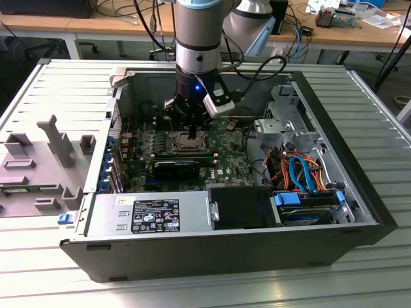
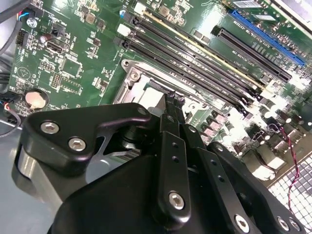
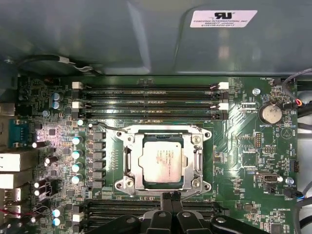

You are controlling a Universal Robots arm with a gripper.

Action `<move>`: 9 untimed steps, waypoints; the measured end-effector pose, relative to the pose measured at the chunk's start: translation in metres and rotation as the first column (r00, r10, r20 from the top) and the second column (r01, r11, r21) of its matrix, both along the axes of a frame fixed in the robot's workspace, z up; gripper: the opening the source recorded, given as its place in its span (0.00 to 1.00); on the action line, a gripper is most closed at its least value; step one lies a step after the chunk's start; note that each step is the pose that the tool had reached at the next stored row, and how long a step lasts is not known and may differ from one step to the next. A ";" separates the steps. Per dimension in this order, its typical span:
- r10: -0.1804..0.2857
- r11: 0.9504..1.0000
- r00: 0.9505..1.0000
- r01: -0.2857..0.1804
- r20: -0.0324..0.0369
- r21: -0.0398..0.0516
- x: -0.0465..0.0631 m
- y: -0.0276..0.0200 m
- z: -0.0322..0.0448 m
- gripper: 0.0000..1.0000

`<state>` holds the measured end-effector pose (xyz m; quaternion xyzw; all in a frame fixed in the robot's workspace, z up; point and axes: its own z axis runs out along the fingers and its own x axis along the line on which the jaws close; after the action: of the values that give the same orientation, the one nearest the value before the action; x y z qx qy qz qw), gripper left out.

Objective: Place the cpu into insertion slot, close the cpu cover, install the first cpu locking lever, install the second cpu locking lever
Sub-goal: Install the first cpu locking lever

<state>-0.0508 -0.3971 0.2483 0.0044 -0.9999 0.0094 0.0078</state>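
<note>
The cpu (image 3: pixel 162 158), a silver-grey square chip, lies flat in the insertion slot (image 3: pixel 127 184) on the green motherboard. The cpu cover (image 3: pixel 165 132), a silvery frame with a square window, lies down over the chip's edges. A thin metal lever arm (image 3: pixel 108 127) juts out from one corner of the socket. My gripper (image 3: pixel 171 196) is shut, its black fingertips pressed together at the socket's edge, and nothing shows between them. In the second wrist view the gripper (image 2: pixel 173 101) hovers right at the chip (image 2: pixel 152 92). In the exterior view the gripper (image 1: pixel 192 133) hangs over the socket inside the open computer case.
Long black memory slots (image 3: pixel 146 103) run beside the socket, with a coin battery (image 3: pixel 269 113) nearby. The case (image 1: pixel 212 253) also holds a power supply (image 1: pixel 148 215), a drive cage (image 1: pixel 286 122) and coloured cables (image 1: pixel 298 173). A grey fixture (image 1: pixel 38 160) sits outside, on the exterior view's left.
</note>
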 end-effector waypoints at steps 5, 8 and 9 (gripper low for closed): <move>0.001 1.000 1.000 -0.001 0.000 0.000 0.000 -0.0001 0.0001 0.11; 0.002 1.000 1.000 -0.002 0.000 0.000 0.000 0.0000 0.0001 0.11; 0.002 1.000 1.000 -0.002 0.000 0.000 -0.001 0.0000 0.0001 0.11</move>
<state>-0.0516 -0.3971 0.2483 0.0054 -0.9999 0.0094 0.0078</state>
